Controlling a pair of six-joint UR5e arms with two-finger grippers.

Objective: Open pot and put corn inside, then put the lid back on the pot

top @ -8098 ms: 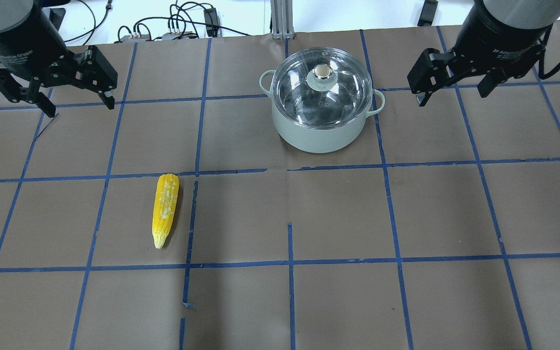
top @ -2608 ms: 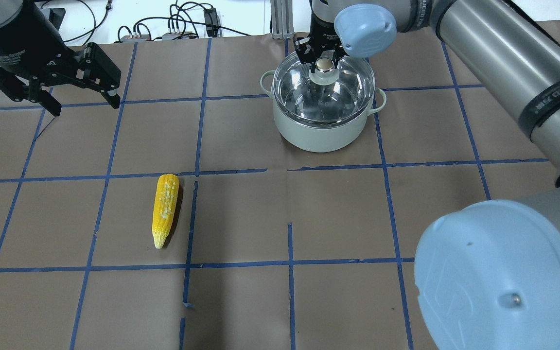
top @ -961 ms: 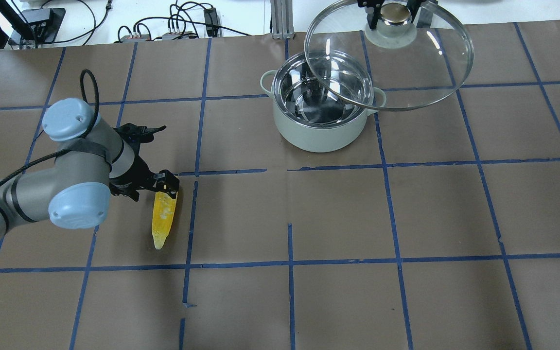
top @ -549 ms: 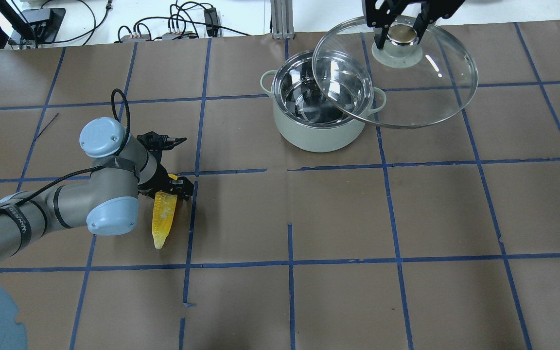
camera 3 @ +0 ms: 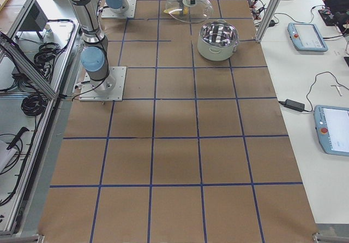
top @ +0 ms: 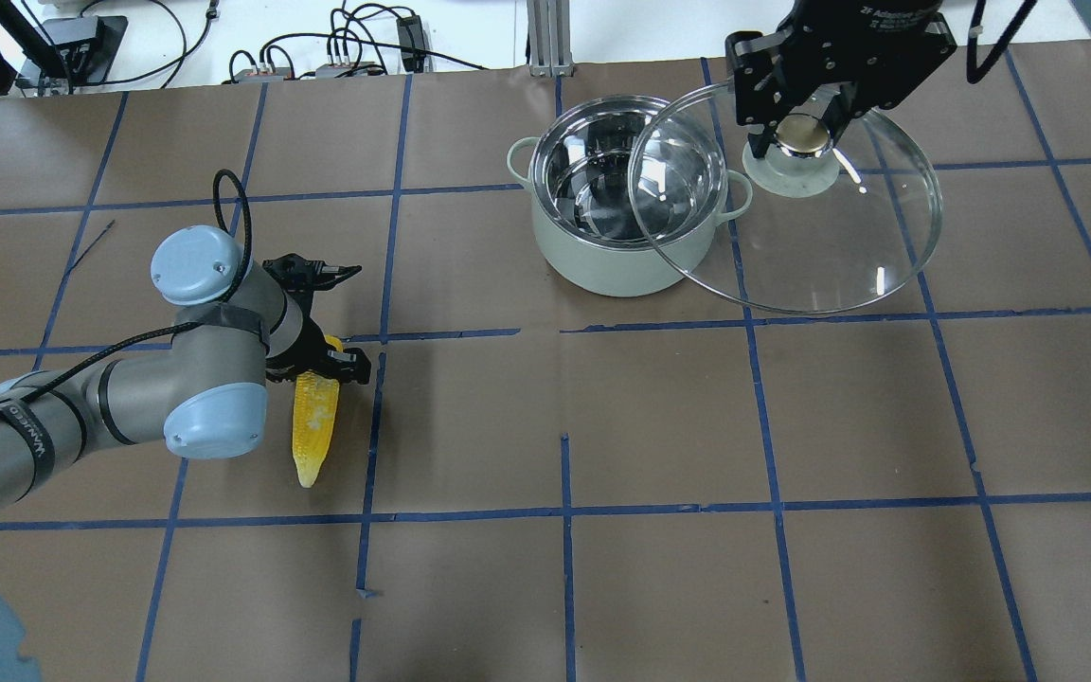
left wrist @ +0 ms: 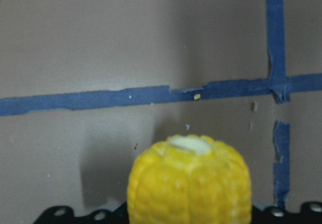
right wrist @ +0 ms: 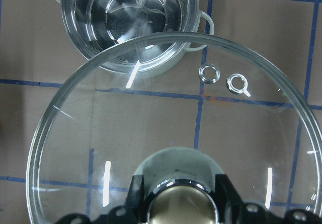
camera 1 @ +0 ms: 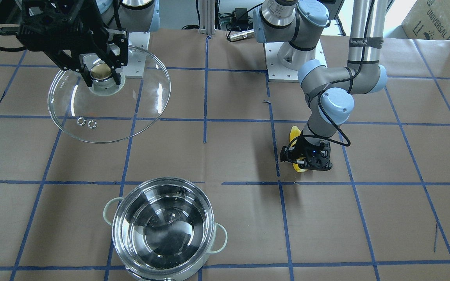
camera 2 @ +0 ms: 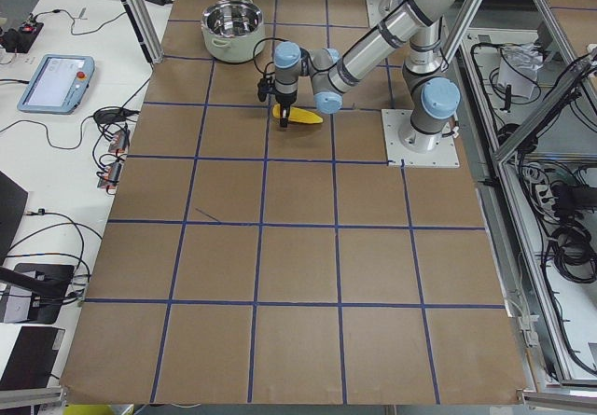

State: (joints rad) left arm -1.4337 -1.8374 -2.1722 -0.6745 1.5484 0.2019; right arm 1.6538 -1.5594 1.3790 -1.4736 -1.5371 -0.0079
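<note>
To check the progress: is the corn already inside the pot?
No, the corn lies on the table, apart from the pot, which holds nothing.

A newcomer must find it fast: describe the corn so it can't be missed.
On the brown-papered, blue-gridded table, look away from the pot to the left arm's side. There the left gripper sits around the blunt end of the corn, the only yellow, tapered thing lying there.
</note>
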